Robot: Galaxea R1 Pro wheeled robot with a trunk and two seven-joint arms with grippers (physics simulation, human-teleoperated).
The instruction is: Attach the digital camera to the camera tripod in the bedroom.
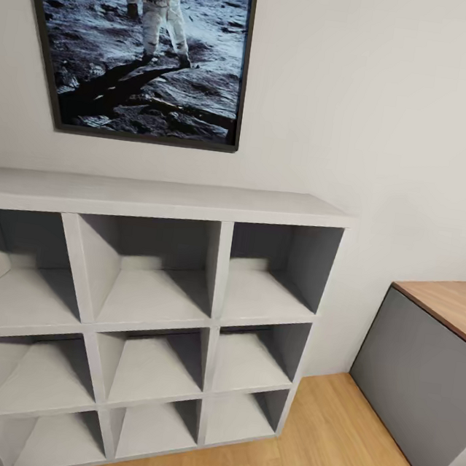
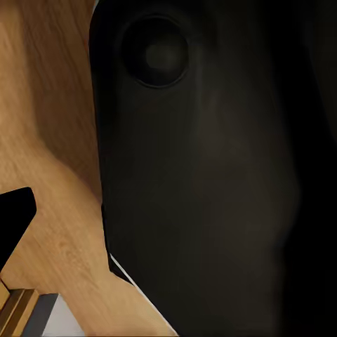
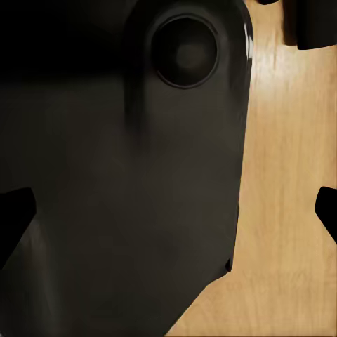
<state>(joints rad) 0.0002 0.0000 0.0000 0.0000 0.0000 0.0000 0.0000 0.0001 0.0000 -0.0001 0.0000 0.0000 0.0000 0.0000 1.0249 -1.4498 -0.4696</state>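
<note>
Fingers, left gripper: one black fingertip shows at the left edge of the left wrist view; its partner is out of frame, so whether the pair is spread or closed cannot be told.
Fingers, right gripper: two black fingertips, one at the left edge and one at the right edge of the right wrist view, stand wide apart with nothing between them: released.
Framed picture: upper left of the head view, dark frame, astronaut on grey lunar ground, hung on the white wall above the shelving.
Cube shelf unit: white, left and centre of the head view, against the wall; three rows of square compartments, three columns in view, the leftmost cut off by the frame edge.
Wood floor: light planks, lower right of the head view; seen also in both wrist views.
Grey cabinet: right edge of the head view, wood top, standing on the floor just right of the shelf unit, with a gap between.
Robot body: large dark rounded shell with a round recess, right part of the left wrist view; the same dark shell takes the left part of the right wrist view.
Digital camera, camera tripod: location cannot be told from these views.
</note>
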